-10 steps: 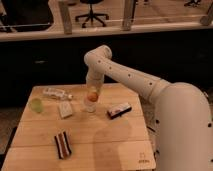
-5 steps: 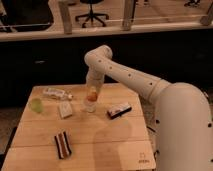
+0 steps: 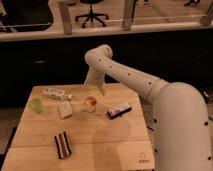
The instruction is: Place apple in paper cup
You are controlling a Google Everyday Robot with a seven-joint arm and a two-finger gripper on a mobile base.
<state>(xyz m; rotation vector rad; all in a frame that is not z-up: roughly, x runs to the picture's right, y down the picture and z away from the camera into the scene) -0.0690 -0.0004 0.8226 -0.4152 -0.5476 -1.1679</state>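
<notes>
The apple (image 3: 90, 102), orange-red with a yellowish patch, sits in the mouth of the small pale paper cup (image 3: 90, 111), which stands upright near the middle of the wooden table (image 3: 105, 137). My gripper (image 3: 94, 88) hangs just above the apple at the end of the white arm that reaches in from the right. Its fingers are spread to either side above the fruit and hold nothing.
A pale green round thing (image 3: 35, 105) lies at the table's left edge. A clear bottle (image 3: 56, 93) lies on its side behind a pale flat packet (image 3: 65, 110). A dark bar (image 3: 119, 110) lies right of the cup. A brown striped packet (image 3: 62, 144) lies near the front.
The apple has dropped from between the fingers down into the cup's mouth. The gripper has let go of it and stands slightly above it.
</notes>
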